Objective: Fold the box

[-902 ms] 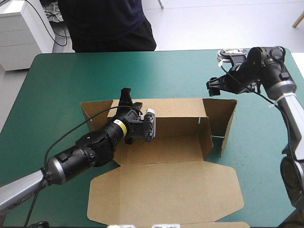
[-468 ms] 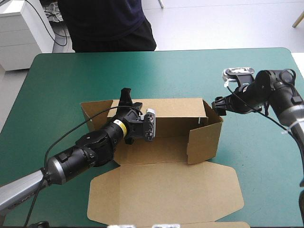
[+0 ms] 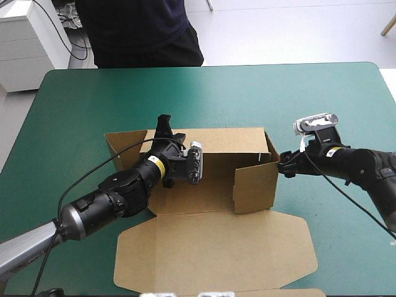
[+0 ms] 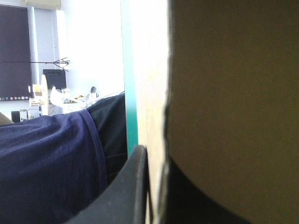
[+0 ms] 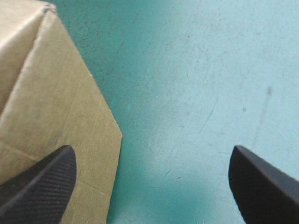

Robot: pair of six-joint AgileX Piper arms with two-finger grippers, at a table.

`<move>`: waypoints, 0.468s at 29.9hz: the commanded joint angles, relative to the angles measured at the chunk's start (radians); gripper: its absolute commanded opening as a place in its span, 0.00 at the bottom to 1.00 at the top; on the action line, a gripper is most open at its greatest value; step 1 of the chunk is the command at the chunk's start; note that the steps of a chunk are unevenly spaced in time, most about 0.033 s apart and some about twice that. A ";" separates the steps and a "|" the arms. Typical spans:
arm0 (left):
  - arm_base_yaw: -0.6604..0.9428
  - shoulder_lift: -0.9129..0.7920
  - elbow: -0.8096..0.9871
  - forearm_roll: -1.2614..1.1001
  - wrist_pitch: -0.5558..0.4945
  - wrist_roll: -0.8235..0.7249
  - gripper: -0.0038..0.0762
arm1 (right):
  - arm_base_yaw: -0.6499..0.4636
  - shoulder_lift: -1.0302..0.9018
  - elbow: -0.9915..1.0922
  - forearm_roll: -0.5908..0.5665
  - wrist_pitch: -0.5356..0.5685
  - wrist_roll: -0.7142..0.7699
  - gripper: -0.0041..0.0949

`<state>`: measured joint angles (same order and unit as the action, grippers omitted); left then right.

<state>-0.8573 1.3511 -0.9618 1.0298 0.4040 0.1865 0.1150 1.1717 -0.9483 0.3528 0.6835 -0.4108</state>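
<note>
Swung further inward since just before, the right end wall (image 3: 255, 189) of the box (image 3: 210, 185) now stands square across it. The box sits mid-table on the teal-green cover (image 3: 93, 99), lid flat toward me. My left gripper (image 3: 166, 127) pinches the back wall. My right gripper (image 3: 286, 164), fingers spread, presses outside. I'd push low and squarely, with the left braced.

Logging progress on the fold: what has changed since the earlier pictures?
The right arm dropped toward the box, jaws open, and its right end flap swung inward. The left arm's jaws stay clamped on the back wall; the lid stays flat.
</note>
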 commanded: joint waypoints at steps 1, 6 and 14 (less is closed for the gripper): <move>-0.010 -0.012 -0.003 -0.051 -0.033 -0.018 0.04 | -0.008 -0.068 0.004 0.097 -0.053 -0.128 0.86; -0.010 -0.012 -0.003 -0.051 -0.033 -0.018 0.04 | -0.008 -0.074 0.004 0.158 0.022 -0.209 0.86; -0.010 -0.012 -0.003 -0.051 -0.039 -0.020 0.04 | -0.008 -0.072 0.004 0.181 0.102 -0.282 0.86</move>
<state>-0.8573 1.3511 -0.9610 1.0298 0.4029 0.1865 0.1146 1.1212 -0.9191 0.4774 0.7855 -0.6494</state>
